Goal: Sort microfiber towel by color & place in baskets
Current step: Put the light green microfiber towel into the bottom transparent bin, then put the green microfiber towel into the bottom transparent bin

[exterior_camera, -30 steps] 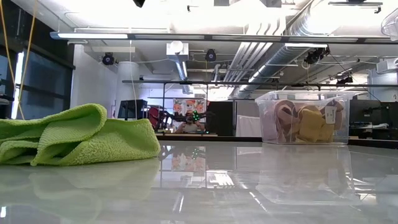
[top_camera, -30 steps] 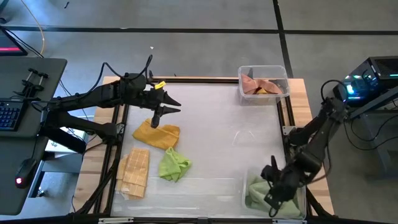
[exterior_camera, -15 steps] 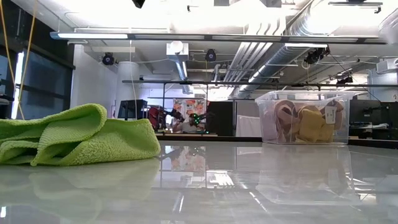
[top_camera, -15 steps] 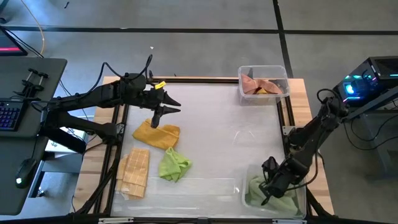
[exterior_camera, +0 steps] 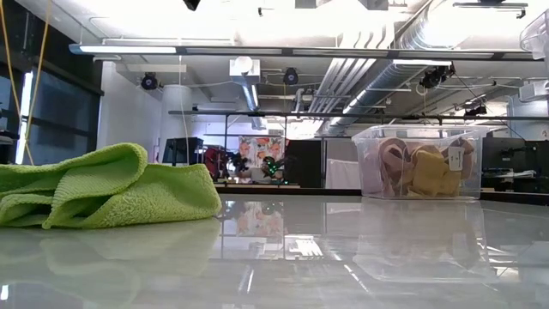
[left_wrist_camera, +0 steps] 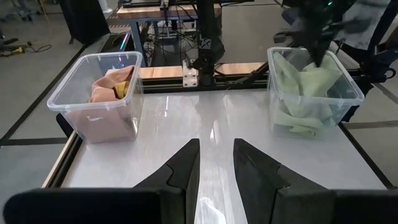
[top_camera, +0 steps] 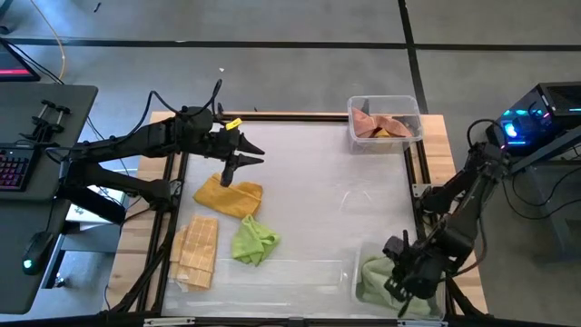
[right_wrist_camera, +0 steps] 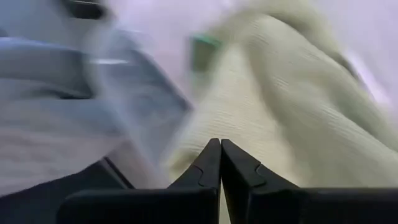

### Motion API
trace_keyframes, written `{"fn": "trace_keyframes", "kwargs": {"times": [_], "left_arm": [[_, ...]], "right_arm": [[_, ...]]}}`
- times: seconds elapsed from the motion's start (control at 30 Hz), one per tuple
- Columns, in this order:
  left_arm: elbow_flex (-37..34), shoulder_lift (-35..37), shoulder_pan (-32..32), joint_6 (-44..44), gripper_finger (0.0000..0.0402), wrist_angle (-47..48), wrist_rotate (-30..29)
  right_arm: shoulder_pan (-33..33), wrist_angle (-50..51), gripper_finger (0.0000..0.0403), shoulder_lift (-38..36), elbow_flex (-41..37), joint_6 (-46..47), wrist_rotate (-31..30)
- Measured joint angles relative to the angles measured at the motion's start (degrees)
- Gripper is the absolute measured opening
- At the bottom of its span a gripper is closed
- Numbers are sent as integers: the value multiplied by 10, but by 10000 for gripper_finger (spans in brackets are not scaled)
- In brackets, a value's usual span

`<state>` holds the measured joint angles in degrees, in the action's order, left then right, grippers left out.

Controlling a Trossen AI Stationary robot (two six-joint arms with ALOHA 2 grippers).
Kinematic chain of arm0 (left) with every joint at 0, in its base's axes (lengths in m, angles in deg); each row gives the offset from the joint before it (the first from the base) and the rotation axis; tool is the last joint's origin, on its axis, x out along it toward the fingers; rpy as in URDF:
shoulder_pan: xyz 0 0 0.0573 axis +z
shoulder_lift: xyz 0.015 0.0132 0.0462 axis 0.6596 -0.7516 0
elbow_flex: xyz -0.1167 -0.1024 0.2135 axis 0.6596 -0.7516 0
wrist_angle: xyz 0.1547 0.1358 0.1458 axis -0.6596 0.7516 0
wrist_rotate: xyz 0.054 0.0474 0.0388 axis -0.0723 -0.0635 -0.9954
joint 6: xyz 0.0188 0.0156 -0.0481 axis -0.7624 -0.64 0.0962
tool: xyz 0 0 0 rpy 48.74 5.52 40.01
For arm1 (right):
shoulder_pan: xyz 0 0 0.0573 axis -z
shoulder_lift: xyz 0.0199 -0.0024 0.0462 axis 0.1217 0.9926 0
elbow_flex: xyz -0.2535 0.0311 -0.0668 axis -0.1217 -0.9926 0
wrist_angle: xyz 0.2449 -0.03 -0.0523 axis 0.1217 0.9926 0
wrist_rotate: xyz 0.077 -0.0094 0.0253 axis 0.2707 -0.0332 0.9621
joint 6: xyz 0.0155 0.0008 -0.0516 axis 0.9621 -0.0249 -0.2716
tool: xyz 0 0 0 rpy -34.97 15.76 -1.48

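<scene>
My left gripper (top_camera: 247, 163) (left_wrist_camera: 216, 149) hangs open over the table just beyond an orange-yellow towel (top_camera: 229, 195), touching nothing. A green towel (top_camera: 252, 241) (exterior_camera: 103, 189) and a tan striped towel (top_camera: 198, 250) lie flat near the table's near left. One clear basket (top_camera: 406, 102) (exterior_camera: 420, 163) (left_wrist_camera: 106, 118) at the far right holds pink and orange towels. The other basket (top_camera: 356, 272) (left_wrist_camera: 314, 93) at the near right holds green towels (top_camera: 372, 283) (right_wrist_camera: 280, 93). My right gripper (top_camera: 397, 283) (right_wrist_camera: 219, 144) is shut, low over those green towels. My right gripper points down into the near right basket with its shut fingertips (right_wrist_camera: 211, 155) just over the green towels. I cannot tell whether they touch the cloth.
A dark frame (top_camera: 177, 173) borders the table on all sides. The glossy middle of the table (top_camera: 327, 191) lies between the towels on the left and the baskets on the right. A keyboard and desk (top_camera: 18, 163) stand off the table's left.
My right gripper has kept moving over the near right basket, first a little toward the far edge and the table's left, then back toward the near edge. The green towels in that basket showed more halfway through and are partly covered again.
</scene>
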<state>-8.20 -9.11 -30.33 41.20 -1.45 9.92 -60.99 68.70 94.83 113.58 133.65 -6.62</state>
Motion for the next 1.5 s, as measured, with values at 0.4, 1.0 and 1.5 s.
{"fn": "trace_keyframes", "kwargs": {"times": [0.4, 1.0, 1.5], "left_arm": [[0, 0, 0, -19, 84, -3, 0], [0, 0, -28, -41, 84, 2, 0], [0, -8, -176, 75, 84, 220, -105]], "right_arm": [[-2, -92, 0, 37, -126, 34, 44], [-5, 101, 0, 49, 108, 43, -78], [187, -17, 105, 49, 41, -178, -527]]}}
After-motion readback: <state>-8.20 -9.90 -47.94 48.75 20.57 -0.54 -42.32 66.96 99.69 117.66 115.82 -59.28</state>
